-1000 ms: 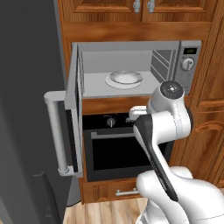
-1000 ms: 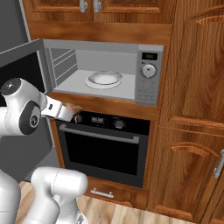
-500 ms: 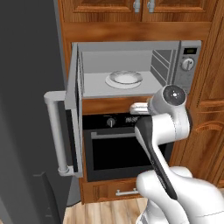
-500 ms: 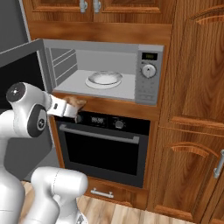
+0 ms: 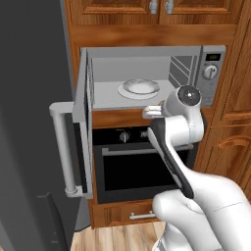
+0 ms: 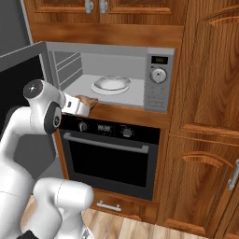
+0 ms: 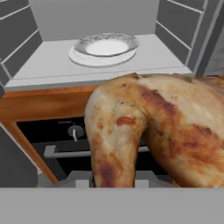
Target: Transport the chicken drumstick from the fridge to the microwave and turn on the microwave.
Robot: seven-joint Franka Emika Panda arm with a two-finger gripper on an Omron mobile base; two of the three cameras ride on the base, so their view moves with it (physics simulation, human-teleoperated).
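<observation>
The golden-brown chicken drumstick (image 6: 88, 100) is held in my shut gripper (image 6: 87, 104) just in front of the microwave's (image 6: 158, 79) open cavity, level with its floor edge. In the hand view the chicken drumstick (image 7: 153, 127) looms large and hides the fingertips. Past it, a white plate (image 7: 105, 47) sits on the microwave floor. From the left base view my gripper (image 5: 153, 111) hovers at the front lip of the microwave (image 5: 211, 73), below the plate (image 5: 139, 88). The fridge (image 5: 29, 108) rises as a dark grey wall on the left.
The microwave door (image 5: 83, 127) is swung open to the left, its bar handle (image 5: 61, 147) sticking out toward me. A black oven (image 6: 112, 156) sits directly underneath. Wooden cabinets (image 6: 205, 93) surround the appliances on the right and above.
My gripper has risen with the drumstick and moved closer to the microwave opening, from oven-knob height to the cavity's front lip.
</observation>
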